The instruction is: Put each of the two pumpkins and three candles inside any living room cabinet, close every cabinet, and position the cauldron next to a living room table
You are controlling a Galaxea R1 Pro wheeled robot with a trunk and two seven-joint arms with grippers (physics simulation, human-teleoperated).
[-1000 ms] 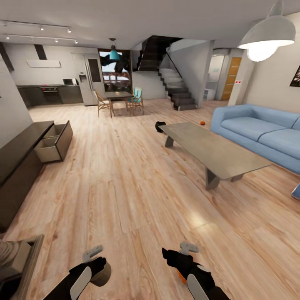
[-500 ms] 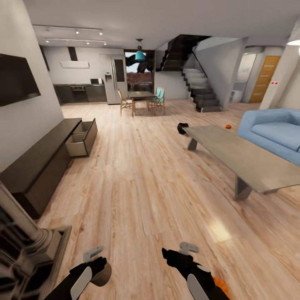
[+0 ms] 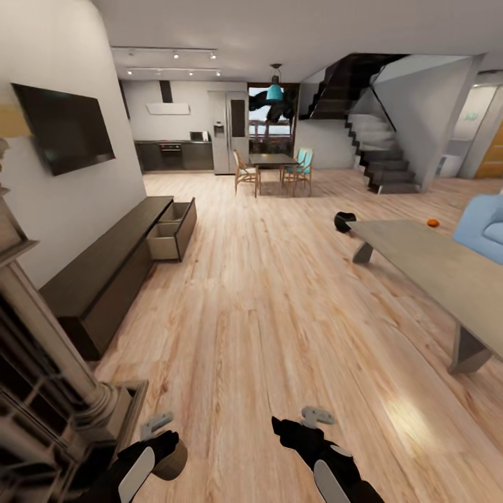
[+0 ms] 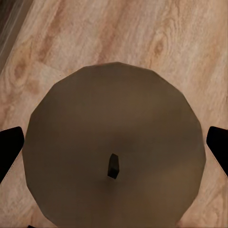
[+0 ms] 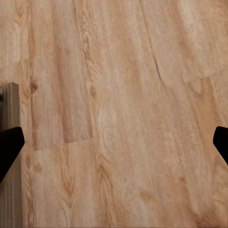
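Room: an open living room with a pale wooden floor (image 3: 265, 314); the kitchen, a dining table with chairs and a staircase stand far behind.
Cabinet: the long dark cabinet (image 3: 112, 269) runs along the wall under a television; the drawer (image 3: 171, 237) at its far end is pulled out, probably left ready to receive things.
Table: the grey coffee table stands well apart from the cabinet.
Cauldron: the black cauldron (image 3: 343, 221) is on the floor just beside the coffee table's far corner, so this part looks satisfied.
Pumpkin: one pumpkin (image 3: 432, 223) lies on the floor beyond the coffee table's far edge.
Left gripper (image 3: 162, 439): its fingers are closed around a candle (image 4: 114, 152), held wick up, I think for carrying to the drawer.
Right gripper (image 3: 297, 426): fingers spread, nothing between them, above bare floor.
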